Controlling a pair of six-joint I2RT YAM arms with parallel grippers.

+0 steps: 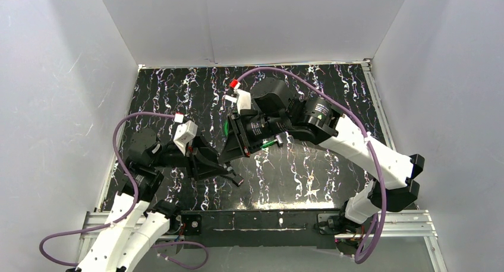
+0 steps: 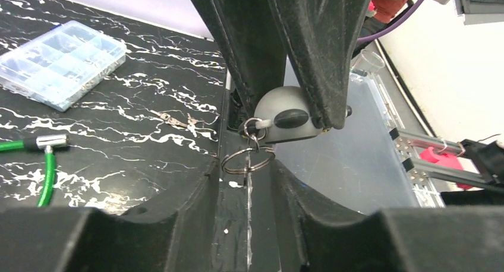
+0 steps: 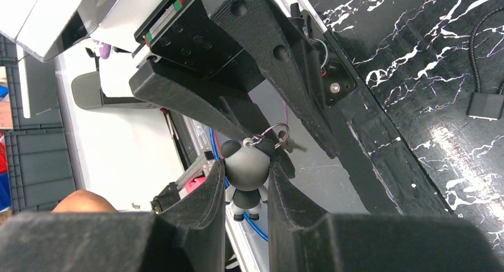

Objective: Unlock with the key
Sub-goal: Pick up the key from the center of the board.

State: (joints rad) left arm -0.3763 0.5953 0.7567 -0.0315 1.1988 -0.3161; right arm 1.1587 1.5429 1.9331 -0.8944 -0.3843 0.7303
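My right gripper (image 3: 245, 176) is shut on a grey and black panda keychain figure (image 3: 245, 162), held above the table's near edge. From its head hangs a metal key ring (image 3: 277, 131) with a small key (image 3: 293, 145). In the left wrist view the panda (image 2: 284, 114) is pinched by the right fingers (image 2: 321, 52) coming from above, and the ring (image 2: 248, 160) hangs between my left gripper's (image 2: 246, 171) parted fingers. The left fingers do not press on it. A green cable with a metal end (image 2: 49, 142) lies on the table to the left. In the top view both grippers (image 1: 230, 165) meet mid-table.
A clear compartment box (image 2: 59, 61) lies on the black marbled table (image 1: 333, 171). A black cord with a square block (image 3: 484, 106) lies by the right arm. The aluminium rail (image 1: 285, 218) runs along the near edge. White walls enclose the table.
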